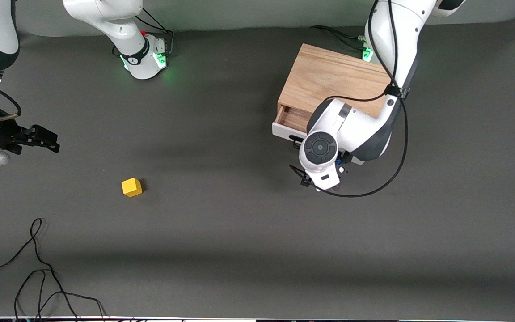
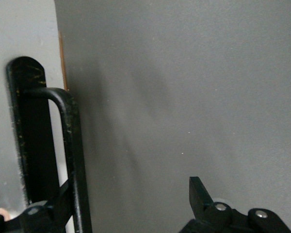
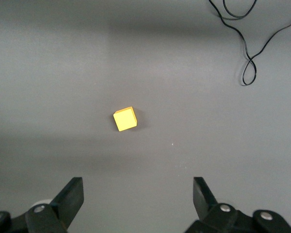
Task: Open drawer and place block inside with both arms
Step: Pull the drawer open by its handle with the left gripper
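Black cable loops nearest the camera, unused | right gripper hangs fingers apart over the table, apparently waiting for the block, untouched toward the right arm's end | drawer part-open, presumably for loading | left gripper straddles its handle, fingers spread, grip unclear; arm hides most of the drawer.

No readable text anywhere, no labels, brand names, numbers or signs on the arms, the wooden box, the drawer front, the yellow block or the counter, only a faint dark band marking on the right arm's base, too small to read
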